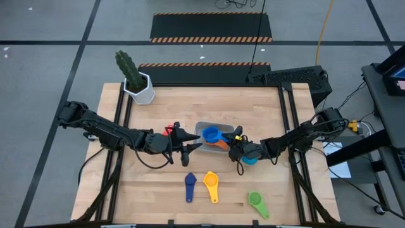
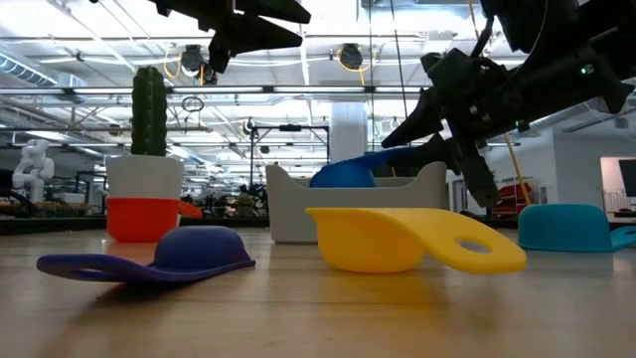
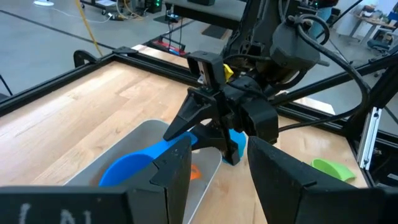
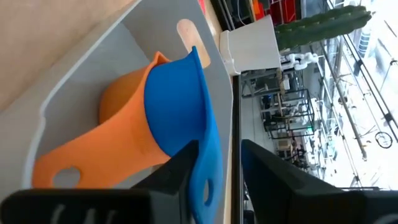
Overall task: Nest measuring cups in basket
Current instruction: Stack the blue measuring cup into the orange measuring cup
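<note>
The pale basket (image 1: 204, 126) holds an orange cup (image 4: 124, 137) with a blue cup (image 4: 177, 106) nested in it, tilted. The blue cup's handle sticks out over the basket's right wall. My right gripper (image 1: 235, 147) is open at that wall, its fingers on either side of the handle. My left gripper (image 1: 195, 147) is open and empty, raised above the table at the basket's left end. The light blue cup (image 1: 250, 159) lies bowl down under my right arm. The red cup (image 1: 169, 131) lies left of the basket. Navy (image 1: 190, 187), yellow (image 1: 211, 185) and green (image 1: 257, 204) cups lie near the front edge. My right gripper's fingers stand on either side of the blue cup's handle (image 4: 208, 180), near its free end with the hole, coming from the table's right. There is a gap beside the handle. I cannot tell whether one finger (image 4: 180, 177) touches it. The cup rests in the orange cup.
A white hexagonal pot with a cactus (image 1: 140, 88) stands at the far left corner. Dark frame rails run along the table's left and right sides. There is bare wood between the basket and the three front cups.
</note>
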